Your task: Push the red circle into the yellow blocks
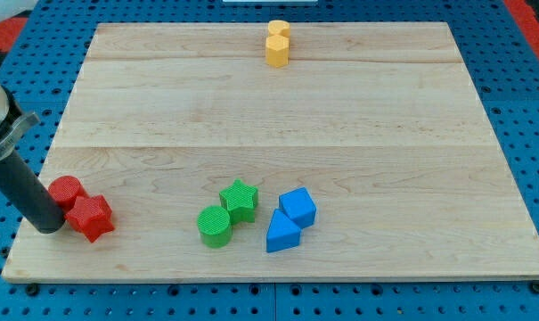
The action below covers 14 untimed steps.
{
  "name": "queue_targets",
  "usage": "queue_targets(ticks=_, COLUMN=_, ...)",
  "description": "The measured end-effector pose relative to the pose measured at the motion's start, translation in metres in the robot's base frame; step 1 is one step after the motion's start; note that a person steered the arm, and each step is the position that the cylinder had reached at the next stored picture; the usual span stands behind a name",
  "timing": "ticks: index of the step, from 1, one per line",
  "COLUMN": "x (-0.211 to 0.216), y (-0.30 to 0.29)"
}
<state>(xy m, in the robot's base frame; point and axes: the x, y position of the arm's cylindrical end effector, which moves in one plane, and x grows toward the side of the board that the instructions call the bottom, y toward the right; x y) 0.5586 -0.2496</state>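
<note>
Tip: your tip [48, 227] has no hand to open or close; it rests on the bench [269, 134].
Red circle [67, 190]: touching it, just above-right, beside the red star [92, 218].
Yellow blocks [278, 43]: far off, up-right.
Progress: you have nearly the whole push left.

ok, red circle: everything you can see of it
The red circle is a small round block with a ribbed top, plastic-looking, lying flat near the board's lower left corner. The red star touches its lower right side. My tip sits against its lower left, the rod partly hiding it. The yellow blocks are far off at the view's top.
</note>
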Motion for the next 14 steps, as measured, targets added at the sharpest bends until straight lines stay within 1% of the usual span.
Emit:
queue_targets(ticks=1, x=0.0, y=-0.047)
queue_targets(ticks=2, x=-0.03, y=-0.02)
queue_targets(ticks=3, x=-0.075, y=-0.004)
queue_targets(ticks=4, x=-0.066, y=-0.051)
queue_targets(ticks=5, x=-0.007, y=-0.033)
queue_targets(ticks=6, x=-0.015, y=-0.003)
queue_targets(ticks=7, x=-0.079, y=0.035)
queue_targets(ticks=8, x=-0.126, y=0.05)
queue_targets(ticks=9, x=-0.141, y=0.038)
queue_targets(ticks=10, x=-0.141, y=0.023)
queue_targets(ticks=11, x=-0.141, y=0.023)
queue_targets(ticks=12, x=-0.123, y=0.021)
queue_targets(ticks=14, x=-0.115, y=0.023)
